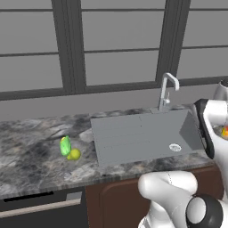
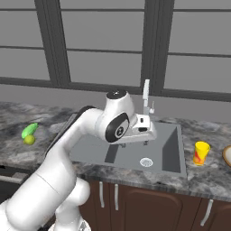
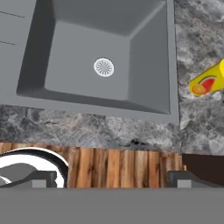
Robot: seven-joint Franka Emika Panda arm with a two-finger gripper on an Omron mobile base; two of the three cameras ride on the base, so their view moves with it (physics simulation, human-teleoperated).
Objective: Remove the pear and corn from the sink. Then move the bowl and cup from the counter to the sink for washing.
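Dark tips of the tool (image 3: 112, 179) stand wide apart with nothing between them. It hangs over the front edge of the desk (image 3: 109, 129), above the sink (image 2: 173, 149).

Just past the tool, the sink basin has nothing in it but its round drain (image 3: 103, 67). So the fruit part of the job looks done.

Next comes the cup (image 2: 201, 153). It stands on the desk just past the right edge of the sink, so the tool must go right to reach it. From the side it stands upright, wide end up, with a red mark on it.

A little farther right, at the edge of the picture, is the bowl (image 2: 228, 155).

Nothing stands between the tool and the cup. Behind the sink is the tap (image 1: 165, 91).

Far off on the left part of the desk lie the corn (image 1: 65, 145) and the pear (image 1: 74, 154), touching.
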